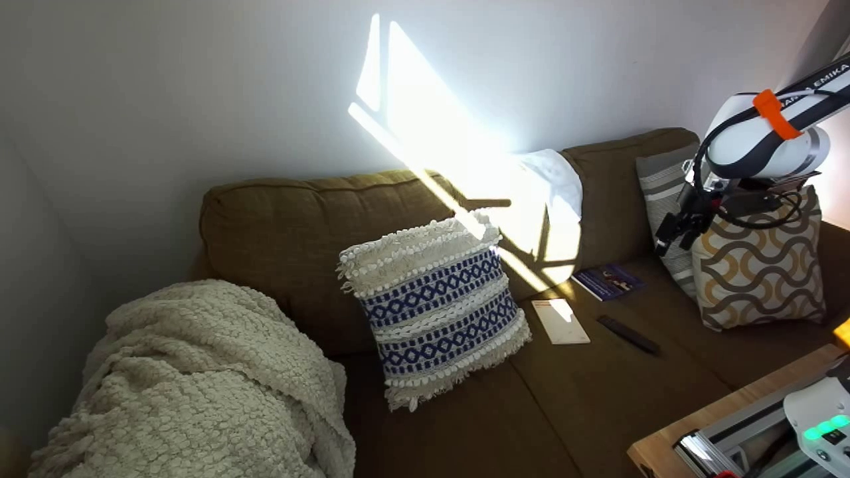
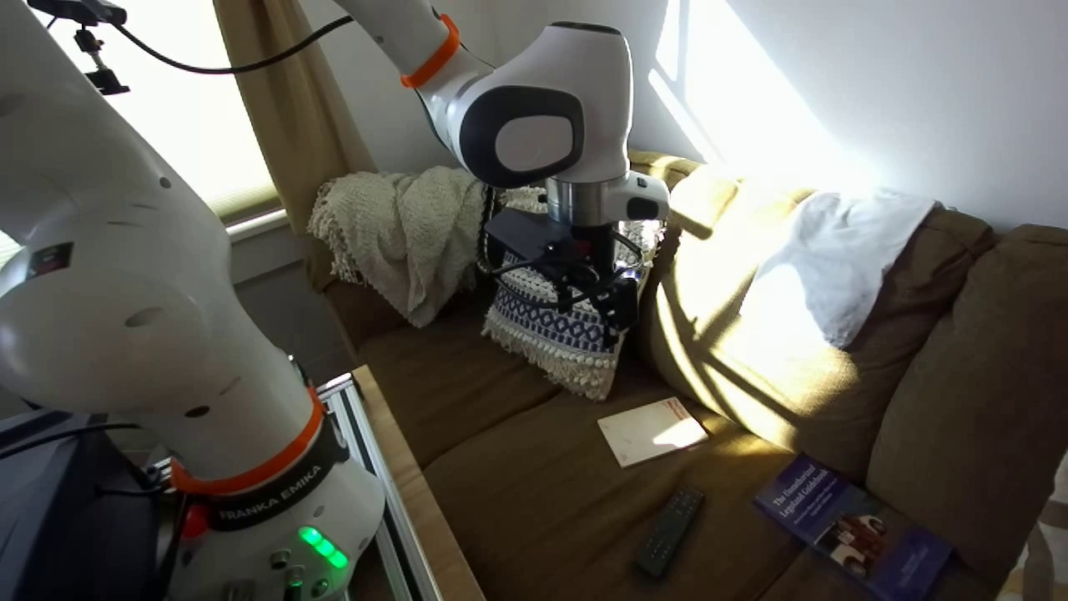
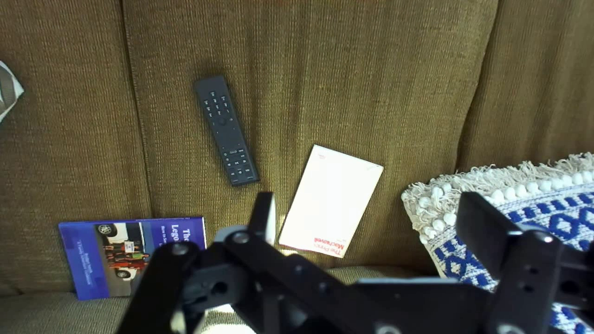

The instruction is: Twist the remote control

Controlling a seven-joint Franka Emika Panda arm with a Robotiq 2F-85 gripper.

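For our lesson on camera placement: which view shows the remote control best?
The wrist view. There the remote control lies unobstructed and largest, seen from above, with its buttons distinct. Both exterior views show it whole, but smaller and obliquely, its buttons faint or indistinguishable.

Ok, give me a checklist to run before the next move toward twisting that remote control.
1. The remote control visible whole: ok, in the wrist view.
2. The remote control apart from the white book and the blue book: ok, it touches neither.
3. The fingers open: ok, spread wide, holding nothing.
4. The fingers lined up with the remote control: not ok; in the wrist view it lies left of the gap between them.
5. The fingers down at the sofa seat: not ok; they hang above it.
6. Twist direction known: cannot tell; nothing shown settles it.
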